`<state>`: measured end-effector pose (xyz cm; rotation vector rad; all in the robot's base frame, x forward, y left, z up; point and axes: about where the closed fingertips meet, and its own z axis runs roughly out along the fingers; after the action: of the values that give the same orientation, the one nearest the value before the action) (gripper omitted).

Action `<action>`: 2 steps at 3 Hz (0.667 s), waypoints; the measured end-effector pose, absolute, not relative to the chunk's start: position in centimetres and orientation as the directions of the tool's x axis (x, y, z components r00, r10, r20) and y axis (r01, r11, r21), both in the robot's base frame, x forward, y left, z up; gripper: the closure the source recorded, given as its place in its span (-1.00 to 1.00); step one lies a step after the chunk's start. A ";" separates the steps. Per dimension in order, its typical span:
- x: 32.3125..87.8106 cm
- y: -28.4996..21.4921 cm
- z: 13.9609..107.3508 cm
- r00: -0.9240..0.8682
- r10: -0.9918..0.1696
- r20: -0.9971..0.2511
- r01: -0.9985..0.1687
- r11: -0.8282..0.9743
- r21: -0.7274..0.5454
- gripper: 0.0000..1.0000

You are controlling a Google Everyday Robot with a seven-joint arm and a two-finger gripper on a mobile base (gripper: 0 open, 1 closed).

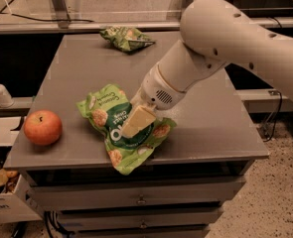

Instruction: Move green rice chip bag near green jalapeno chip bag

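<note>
Green rice chip bag (117, 133) lying near-side on surface (210, 118), pincer (138, 121) resting on its middle, grip unclear, green jalapeno chip bag (126, 37) sitting far back.

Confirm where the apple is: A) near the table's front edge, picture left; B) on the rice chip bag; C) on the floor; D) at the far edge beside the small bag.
A: the apple rests on the table near its front edge, apart from the green rice chip bag, with the pincer over that bag.
</note>
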<state>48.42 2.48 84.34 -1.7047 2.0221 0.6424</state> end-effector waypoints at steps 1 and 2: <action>49.0 0.6 86.7 -0.177 -0.789 -0.589 -0.981 0.186 0.046 0.74; 50.8 -2.3 89.8 -0.168 -0.790 -0.590 -0.973 0.228 -0.028 1.00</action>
<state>50.82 -2.29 89.76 -1.6160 2.0188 0.4961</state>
